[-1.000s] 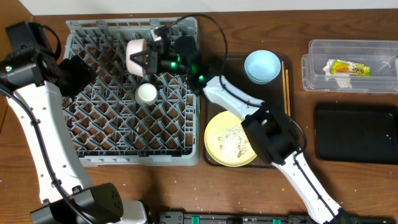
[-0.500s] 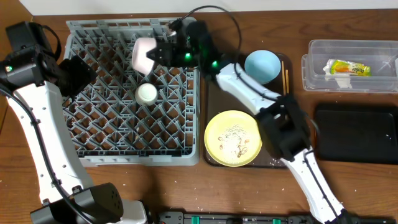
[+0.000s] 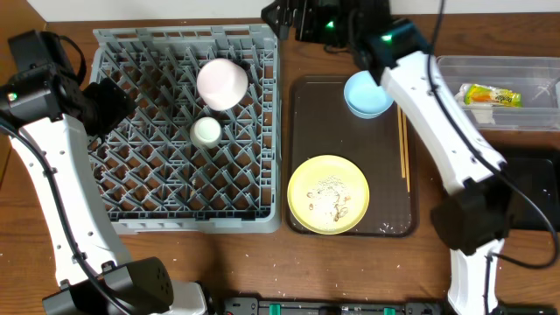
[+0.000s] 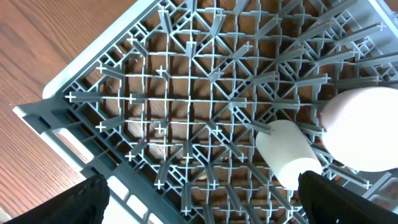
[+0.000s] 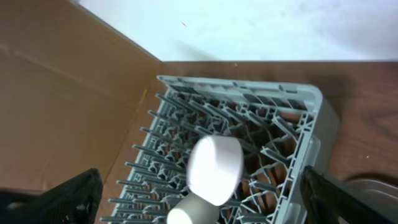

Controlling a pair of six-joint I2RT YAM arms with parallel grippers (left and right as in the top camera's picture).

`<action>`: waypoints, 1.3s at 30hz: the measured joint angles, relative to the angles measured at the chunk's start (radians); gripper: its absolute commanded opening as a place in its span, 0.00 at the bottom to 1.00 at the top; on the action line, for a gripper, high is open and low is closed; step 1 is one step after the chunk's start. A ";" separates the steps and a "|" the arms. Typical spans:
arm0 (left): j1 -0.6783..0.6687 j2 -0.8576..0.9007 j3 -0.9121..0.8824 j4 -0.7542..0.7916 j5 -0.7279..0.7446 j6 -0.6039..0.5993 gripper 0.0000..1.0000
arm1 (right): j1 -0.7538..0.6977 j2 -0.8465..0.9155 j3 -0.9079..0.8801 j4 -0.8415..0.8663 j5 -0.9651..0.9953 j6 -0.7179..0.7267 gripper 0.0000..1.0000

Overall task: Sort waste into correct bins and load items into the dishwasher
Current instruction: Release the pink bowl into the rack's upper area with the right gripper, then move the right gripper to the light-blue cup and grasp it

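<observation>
white bowl (image 3: pixel 221 83) in rack (image 3: pixel 188 225), right gripper (image 3: pixel 273 16) apart

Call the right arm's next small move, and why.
Probably swing the right gripper over to the light blue bowl on the brown tray. The gripper is open and empty near the far corner of the dish rack. The white bowl already sits in the rack beside the small white cup, and the blue bowl looks like the nearest dish not yet loaded.
</observation>
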 measured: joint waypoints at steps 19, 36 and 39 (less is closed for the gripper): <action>0.000 0.000 0.000 0.000 0.000 0.000 0.98 | 0.179 0.211 0.002 0.204 0.038 -0.043 0.59; 0.000 0.000 0.000 0.000 0.000 0.000 0.98 | 0.273 0.358 0.001 0.214 0.101 -0.071 0.53; 0.000 0.000 0.000 -0.001 0.000 0.000 0.98 | 0.272 0.319 0.001 0.151 0.117 -0.094 0.72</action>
